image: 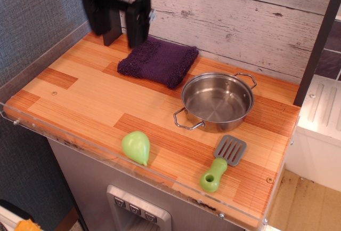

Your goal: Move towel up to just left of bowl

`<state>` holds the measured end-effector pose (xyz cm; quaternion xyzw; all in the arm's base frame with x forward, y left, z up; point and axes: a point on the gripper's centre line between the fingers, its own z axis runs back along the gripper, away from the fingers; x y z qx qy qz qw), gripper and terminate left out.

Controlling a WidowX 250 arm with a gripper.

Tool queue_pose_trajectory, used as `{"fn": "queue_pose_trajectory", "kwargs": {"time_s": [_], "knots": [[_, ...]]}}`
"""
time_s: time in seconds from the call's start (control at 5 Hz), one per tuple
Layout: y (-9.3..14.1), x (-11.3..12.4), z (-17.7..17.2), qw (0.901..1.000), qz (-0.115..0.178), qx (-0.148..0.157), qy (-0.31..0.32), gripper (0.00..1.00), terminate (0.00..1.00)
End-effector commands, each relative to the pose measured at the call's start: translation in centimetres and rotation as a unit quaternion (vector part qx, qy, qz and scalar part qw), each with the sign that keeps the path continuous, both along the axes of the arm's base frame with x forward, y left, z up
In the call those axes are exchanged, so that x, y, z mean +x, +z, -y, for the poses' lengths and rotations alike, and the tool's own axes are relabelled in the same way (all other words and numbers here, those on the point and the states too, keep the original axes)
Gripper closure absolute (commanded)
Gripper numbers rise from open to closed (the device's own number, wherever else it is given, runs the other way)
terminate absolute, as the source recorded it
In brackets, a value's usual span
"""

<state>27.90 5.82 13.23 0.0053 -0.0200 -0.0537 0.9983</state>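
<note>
The dark purple folded towel [158,62] lies flat on the wooden tabletop at the back, just left of and behind the steel bowl [217,101], a shallow shiny pan with two wire loop handles. My black gripper [117,29] hangs in the air above the back left of the table, left of the towel and apart from it. Its two fingers are spread and hold nothing. The image of the gripper is blurred.
A green pear-shaped toy [136,146] lies near the front edge. A grey-and-green spatula [222,161] lies front right of the bowl. A dark post [108,33] stands at the back left. A clear plastic lip [106,159] runs along the table's front and left edges.
</note>
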Motion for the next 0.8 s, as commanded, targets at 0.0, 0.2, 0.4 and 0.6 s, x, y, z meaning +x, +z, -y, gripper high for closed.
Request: {"fn": "queue_pose_trajectory", "kwargs": {"time_s": [0.0, 0.2, 0.4, 0.6], "knots": [[-1.09, -1.08, 0.5, 0.9998, 0.015, 0.013, 0.002, 0.0, 0.0], [-1.63, -1.43, 0.42, 0.9997, 0.011, 0.003, -0.021, 0.0, 0.0], [-1.63, -1.43, 0.42, 0.9997, 0.011, 0.003, -0.021, 0.0, 0.0], [-1.63, -1.43, 0.42, 0.9997, 0.011, 0.003, -0.021, 0.0, 1.0]]}}
